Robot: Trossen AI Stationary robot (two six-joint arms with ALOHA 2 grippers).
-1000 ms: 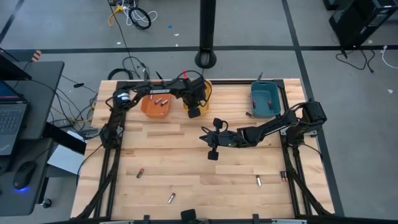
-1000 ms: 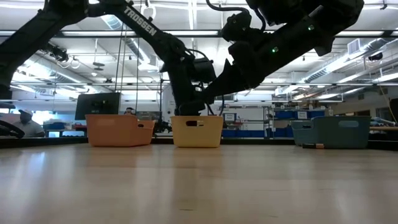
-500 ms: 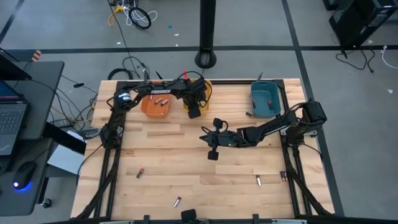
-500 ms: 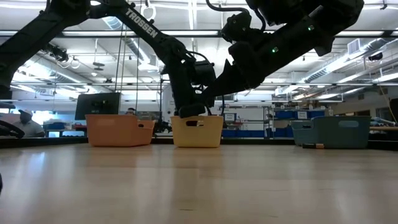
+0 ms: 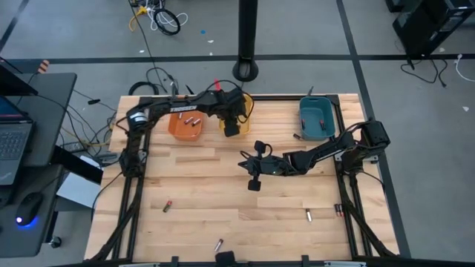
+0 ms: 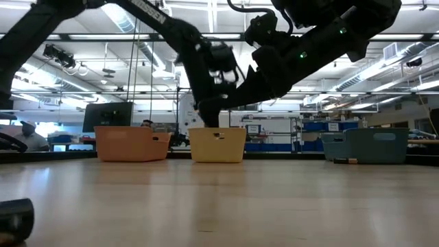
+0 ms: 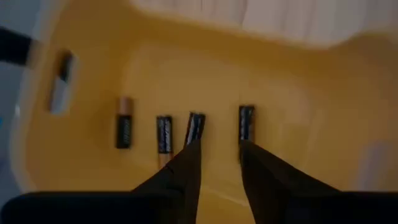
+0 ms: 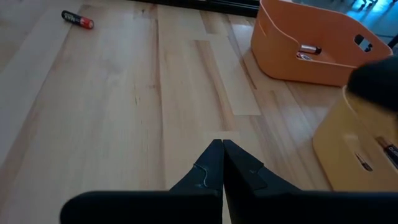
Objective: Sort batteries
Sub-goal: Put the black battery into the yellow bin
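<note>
My left gripper (image 7: 219, 148) hangs open over the yellow bin (image 6: 217, 145), fingers pointing down into it with nothing between them. Several batteries (image 7: 164, 133) lie side by side on that bin's floor (image 7: 298, 106). Other batteries lie in the orange bin (image 5: 185, 124). Loose batteries rest on the table at the near left (image 5: 167, 205), the near edge (image 5: 219, 244) and the near right (image 5: 309, 215). My right gripper (image 5: 254, 175) is shut above the middle of the table and holds nothing (image 8: 221, 147).
A teal bin (image 5: 315, 120) stands at the far right, with a small battery (image 5: 295, 136) beside it on the table. Another cell (image 5: 338, 210) lies by the right frame. Bare wood stretches between the bins and the near edge.
My left gripper has risen out of the yellow bin, staying above it. The loose battery near the table's front has rolled toward the near edge and a little to the right. It now shows large at the low view's bottom left.
</note>
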